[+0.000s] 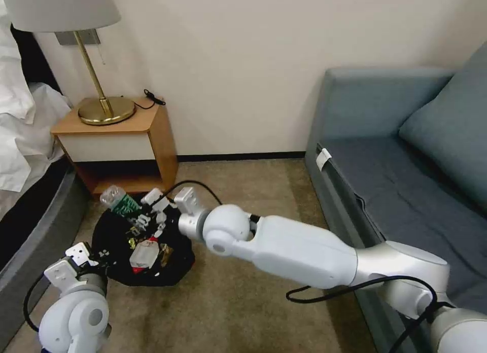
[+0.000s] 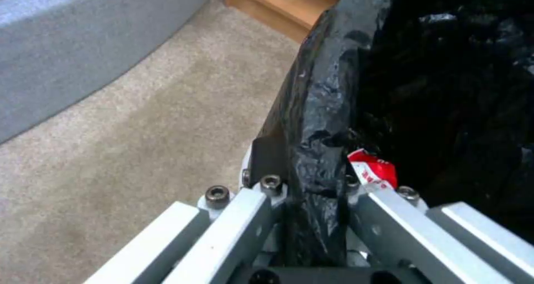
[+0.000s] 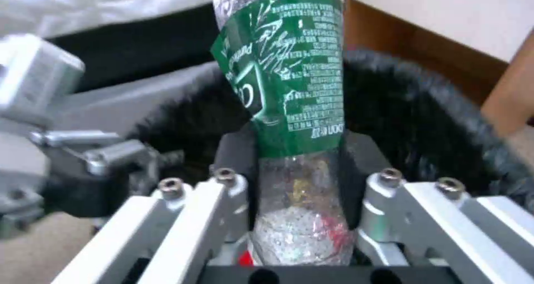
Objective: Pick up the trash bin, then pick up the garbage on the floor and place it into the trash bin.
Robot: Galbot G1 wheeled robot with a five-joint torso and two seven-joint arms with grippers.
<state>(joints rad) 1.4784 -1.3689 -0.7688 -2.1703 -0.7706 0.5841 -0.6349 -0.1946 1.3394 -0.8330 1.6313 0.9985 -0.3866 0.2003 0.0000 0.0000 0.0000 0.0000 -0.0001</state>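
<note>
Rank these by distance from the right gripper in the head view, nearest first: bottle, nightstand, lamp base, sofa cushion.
1. Bottle, clamped in the right gripper over the bin.
2. Nightstand, just beyond it.
3. Lamp base, on the nightstand's top.
4. Sofa cushion, far right.

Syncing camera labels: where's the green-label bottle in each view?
Head view: bottle in the right gripper, above the trash bin's far rim.
Right wrist view: bottle centre frame, clamped between the fingers.
Left wrist view: not in it.
Shared landmark: the bin's black bag.
</note>
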